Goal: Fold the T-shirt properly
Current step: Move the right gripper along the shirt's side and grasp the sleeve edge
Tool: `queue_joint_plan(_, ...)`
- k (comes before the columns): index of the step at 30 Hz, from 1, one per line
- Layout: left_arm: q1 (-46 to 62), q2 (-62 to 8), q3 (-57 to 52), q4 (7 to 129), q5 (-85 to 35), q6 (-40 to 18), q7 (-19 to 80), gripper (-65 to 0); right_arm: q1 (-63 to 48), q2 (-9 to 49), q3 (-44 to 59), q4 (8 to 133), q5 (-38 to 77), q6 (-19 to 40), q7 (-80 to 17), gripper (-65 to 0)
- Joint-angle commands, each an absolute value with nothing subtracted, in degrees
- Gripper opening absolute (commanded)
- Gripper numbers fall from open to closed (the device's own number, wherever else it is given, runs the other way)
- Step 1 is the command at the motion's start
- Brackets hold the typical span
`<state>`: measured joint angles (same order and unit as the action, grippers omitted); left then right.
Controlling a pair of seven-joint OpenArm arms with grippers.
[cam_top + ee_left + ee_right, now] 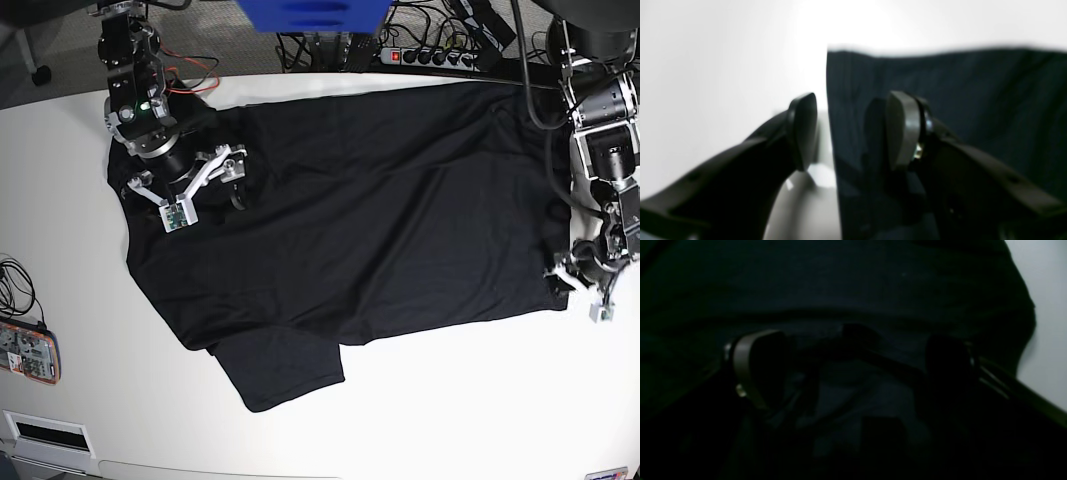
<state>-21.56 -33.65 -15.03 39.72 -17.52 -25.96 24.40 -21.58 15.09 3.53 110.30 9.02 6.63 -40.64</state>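
Jaws of my left gripper are straddling the T-shirt hem half-spread; my right gripper is gaping wide over cloth, risking bunching several layers.

White table (power strip behind).

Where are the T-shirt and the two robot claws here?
T-shirt (400,200), base view, middle of its spread body.
Left gripper (851,131), left wrist view, between fingertips.
Right gripper (190,190), base view, between fingertips.
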Motion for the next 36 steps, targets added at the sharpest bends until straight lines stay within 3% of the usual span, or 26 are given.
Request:
queue_joint_plan(1,-23.08,-34.86,-15.25,39.96,-17.89,-26.07,22.99,-33.1,-21.14,15.52,3.91,111.43,9.36,6.55,-39.16,-3.7)
queue_joint_plan(22,-21.14,-30.73,-15.16,39.43,-17.80,-26.07,22.99,-34.2,-21.49,16.31,3.74,111.43,9.36,6.55,-39.08,-3.7)
queue_joint_plan(25,-21.14,-30.81,-15.16,39.43,-17.80,-26.07,22.99,-44.1,-21.49,16.31,3.74,111.43,9.36,6.55,-39.08,-3.7)
queue_joint_plan(28,-21.14,-30.90,-15.16,39.43,-17.80,-25.89,22.99,-63.3,-21.14,16.31,3.74,111.43,9.36,6.55,-39.16,-3.7)
queue_joint_plan(36,-21.14,-31.08,-15.60,39.69,-17.89,-25.80,22.90,-65.0,-11.12,16.31,3.82,111.16,9.45,6.55,-45.41,-3.7)
